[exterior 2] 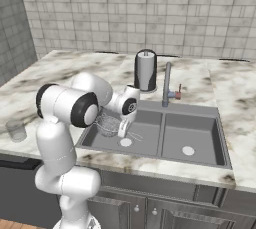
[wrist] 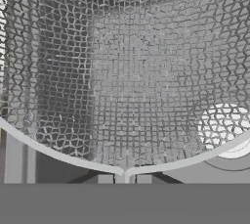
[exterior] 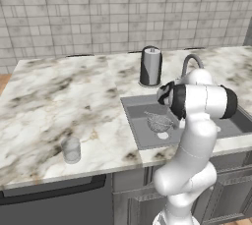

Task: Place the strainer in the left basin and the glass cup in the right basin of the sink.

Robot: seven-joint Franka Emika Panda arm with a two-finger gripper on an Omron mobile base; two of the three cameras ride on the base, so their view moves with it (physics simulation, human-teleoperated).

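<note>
Dark grey, the sink (exterior 2: 222, 138) is reached first, the strainer (exterior: 159, 121) being held low over the left basin (exterior 2: 145, 128) by the gripper (wrist: 124, 176) clamped on its handle, so release is judged next, then fetching the glass cup (exterior: 71, 150) from the counter.

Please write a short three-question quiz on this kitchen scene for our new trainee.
1. True or false: the glass cup already stands in the right basin.
2. Over which basin is the strainer held? A) left basin B) right basin C) neither, it is over the counter
3. Fill in: the tall dark canister stands on the counter behind the ____.

Key:
1. False; it stands on the marble counter, left of the sink.
2. A; the gripper has its jaws shut on the strainer's handle over the left basin.
3. sink.
</note>
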